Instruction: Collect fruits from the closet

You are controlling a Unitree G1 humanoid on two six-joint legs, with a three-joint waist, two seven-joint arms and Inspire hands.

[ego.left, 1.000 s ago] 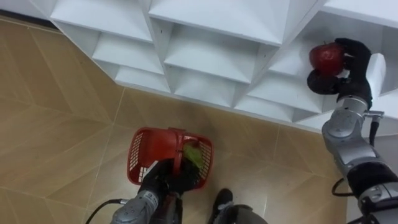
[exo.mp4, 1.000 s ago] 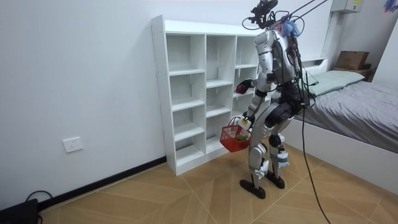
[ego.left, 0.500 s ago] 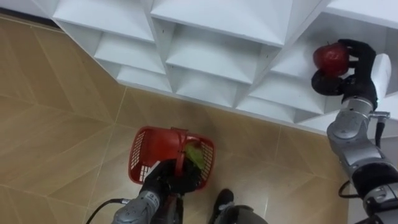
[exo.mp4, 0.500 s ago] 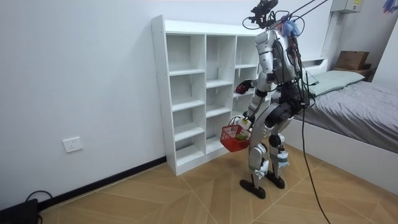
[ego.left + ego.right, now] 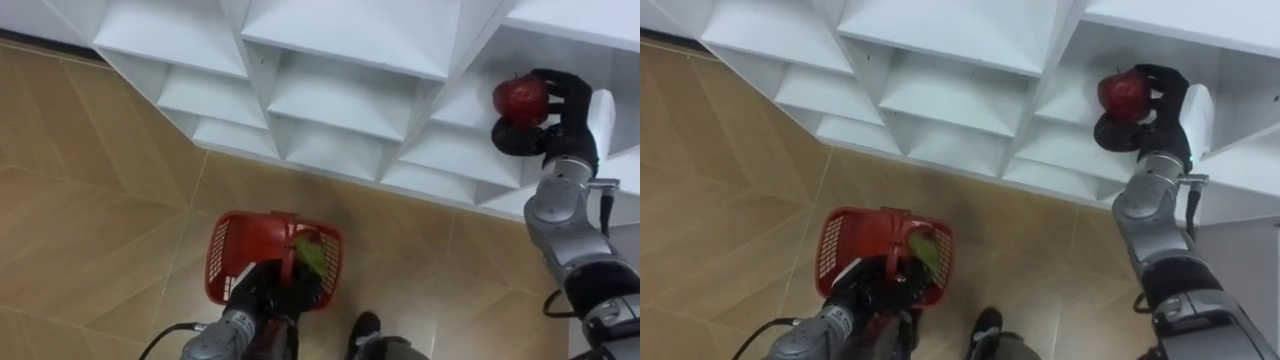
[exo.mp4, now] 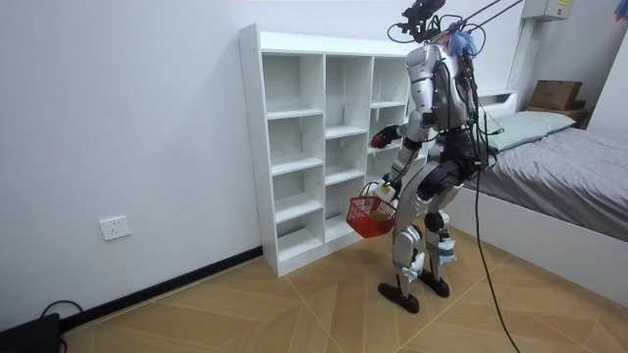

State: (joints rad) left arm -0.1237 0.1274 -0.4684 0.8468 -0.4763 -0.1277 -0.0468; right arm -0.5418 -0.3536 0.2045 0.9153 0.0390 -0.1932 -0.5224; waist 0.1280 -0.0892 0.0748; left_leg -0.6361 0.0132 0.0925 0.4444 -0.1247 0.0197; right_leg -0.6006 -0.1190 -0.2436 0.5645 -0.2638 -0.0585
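Observation:
My right hand (image 5: 556, 110) is raised at the front of a shelf compartment of the white closet (image 5: 350, 70), its fingers curled round a red apple (image 5: 518, 99). Down low, my left hand (image 5: 268, 292) grips the handle of a red plastic basket (image 5: 232, 250), which hangs above the floor. A green fruit (image 5: 312, 254) lies inside the basket. In the room view I stand facing the right column of the closet (image 6: 314, 137), the basket (image 6: 369, 216) at knee height and the right hand (image 6: 383, 138) at the shelf front.
The closet's other compartments in view hold nothing. Wooden floor (image 5: 90, 190) stretches to my left. A bed (image 6: 559, 186) stands behind me on the room view's right, and a wall socket (image 6: 115, 227) sits low on the wall left of the closet.
The right hand with the apple has shifted slightly; the view has also moved a little. The left hand and basket stay as before.

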